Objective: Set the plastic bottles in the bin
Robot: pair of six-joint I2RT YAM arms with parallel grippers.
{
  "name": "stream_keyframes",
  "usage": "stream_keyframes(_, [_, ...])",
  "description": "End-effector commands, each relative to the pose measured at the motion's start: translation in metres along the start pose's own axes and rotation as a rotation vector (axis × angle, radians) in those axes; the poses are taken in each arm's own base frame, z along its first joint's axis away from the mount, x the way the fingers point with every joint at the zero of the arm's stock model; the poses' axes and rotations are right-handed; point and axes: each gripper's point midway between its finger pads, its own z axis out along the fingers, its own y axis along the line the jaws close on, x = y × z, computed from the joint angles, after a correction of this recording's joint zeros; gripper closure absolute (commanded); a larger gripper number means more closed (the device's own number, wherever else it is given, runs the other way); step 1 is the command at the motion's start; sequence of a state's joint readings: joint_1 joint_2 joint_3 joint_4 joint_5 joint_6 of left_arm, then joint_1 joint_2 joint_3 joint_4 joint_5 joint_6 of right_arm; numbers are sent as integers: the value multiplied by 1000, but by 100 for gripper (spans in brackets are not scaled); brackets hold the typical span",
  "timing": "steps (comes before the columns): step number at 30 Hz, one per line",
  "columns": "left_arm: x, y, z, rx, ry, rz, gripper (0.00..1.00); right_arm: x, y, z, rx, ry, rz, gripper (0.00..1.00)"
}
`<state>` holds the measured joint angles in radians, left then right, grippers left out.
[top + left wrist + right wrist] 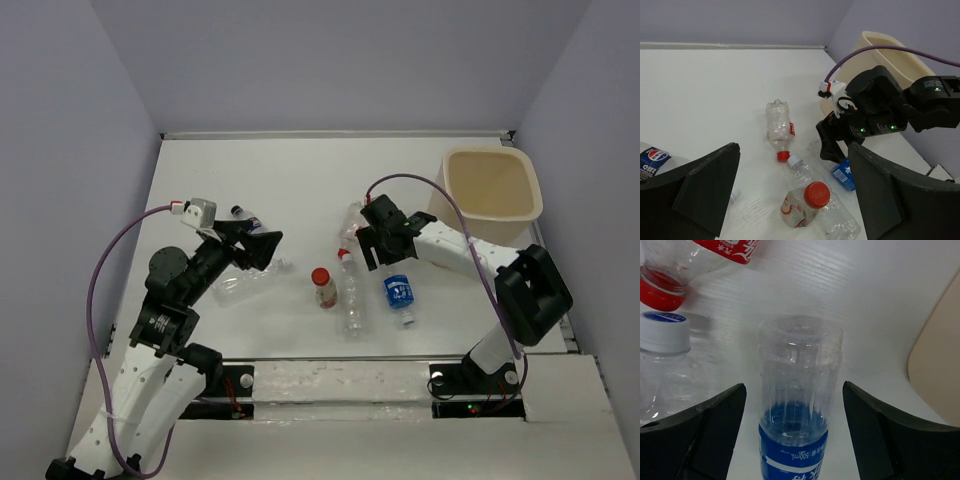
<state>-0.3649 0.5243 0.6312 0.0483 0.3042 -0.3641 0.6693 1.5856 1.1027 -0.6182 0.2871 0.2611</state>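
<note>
No plastic bottles [352, 305] show inside the bin [533, 203], all lying on the table [300, 180], so nothing judged done; right gripper [793, 388] spread astride the blue-labelled bottle [799, 365], left gripper [270, 252] spread, empty.

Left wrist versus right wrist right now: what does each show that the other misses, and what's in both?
Only left wrist: the Pepsi-label bottle, the nearer red-capped bottle and the right gripper seen from outside. Only right wrist: the clear end of the blue-label bottle, close up between that gripper's open fingers. Both: the blue-label bottle, the white-capped bottle, the lying red-label bottle and the bin.
</note>
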Motion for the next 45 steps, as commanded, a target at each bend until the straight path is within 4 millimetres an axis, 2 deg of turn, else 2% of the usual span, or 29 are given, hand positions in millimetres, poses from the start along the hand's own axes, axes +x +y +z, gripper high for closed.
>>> stream_keyframes(1, [-25,-14,-4,37,-65,37,1,-12,0,17,47,-30,-17,18])
stream_keyframes(6, [-23,-15,-1,44,-55,29,1,-3,-10,31,103,-11,-20,33])
stream_keyframes(7, [-21,-16,0,52,-48,27,1,-4,-10,30,106,-16,-19,47])
stream_keyframes(8, [-18,-19,1,73,-33,18,1,-5,-11,29,110,-20,-19,52])
stream_keyframes(9, [-11,-20,5,87,-4,5,1,-7,-12,26,110,-26,-17,54])
stream_keyframes(11, [-1,-24,10,126,45,-18,1,-19,-15,4,91,-76,-7,66])
stream_keyframes(12, [5,-32,12,179,86,-28,1,-24,-14,-8,80,-102,-9,67])
stream_keyframes(13, [18,-30,20,190,145,-50,1,-38,-18,-35,65,-159,3,67])
stream_keyframes(15, [38,-36,26,260,251,-82,1,-58,-20,-69,25,-242,22,68])
stream_keyframes(17, [46,-39,28,290,291,-96,1,-93,-21,-118,-38,-388,49,68])
stream_keyframes(18, [49,-38,29,287,300,-100,1,-109,-25,-151,-71,-487,74,68])
stream_keyframes(19, [51,-38,30,283,306,-101,1,-135,-29,-184,-89,-600,91,70])
stream_keyframes(20, [54,-35,32,259,307,-103,1,-147,-45,-208,-44,-682,117,71])
stream_keyframes(22, [58,-36,33,249,320,-106,1,-172,-66,-241,39,-800,132,73])
stream_keyframes(23, [64,-43,33,262,344,-101,1,-188,-83,-267,76,-871,166,76])
stream_keyframes(25, [75,-42,38,213,392,-98,1,-210,-104,-299,100,-981,215,76])
stream_keyframes(26, [83,-50,39,217,426,-86,1,-217,-114,-312,122,-1019,211,77])
stream_keyframes(27, [91,-42,42,147,463,-63,1,-229,-140,-333,162,-1095,263,77])
stream_keyframes(28, [95,-43,43,128,478,-47,1,-234,-155,-341,204,-1127,282,77])
stream_keyframes(30, [104,-50,44,103,509,-18,1,-238,-186,-347,283,-1161,332,78])
stream_keyframes(31, [110,-51,45,95,528,-15,1,-240,-212,-341,347,-1158,370,78])
stream_keyframes(34, [117,-48,47,27,540,18,1,-230,-253,-321,470,-1133,435,78])
stream_keyframes(37, [120,-41,49,-39,545,45,1,-218,-278,-310,558,-1145,488,77])
stream_keyframes(39, [122,-33,51,-103,543,68,1,-204,-298,-285,596,-1100,514,74])
stream_keyframes(40, [124,-31,53,-133,545,89,1,-203,-303,-271,551,-1091,531,65])
stream_keyframes(41, [128,-32,53,-130,561,97,1,-203,-302,-266,531,-1087,532,56])
stream_keyframes(42, [134,-31,55,-145,578,113,1,-202,-299,-262,512,-1075,527,28])
stream_keyframes(43, [136,-31,55,-150,585,119,1,-200,-297,-258,501,-1059,526,19])
stream_keyframes(45, [143,-31,57,-155,603,126,1,-196,-290,-259,464,-1038,517,12])
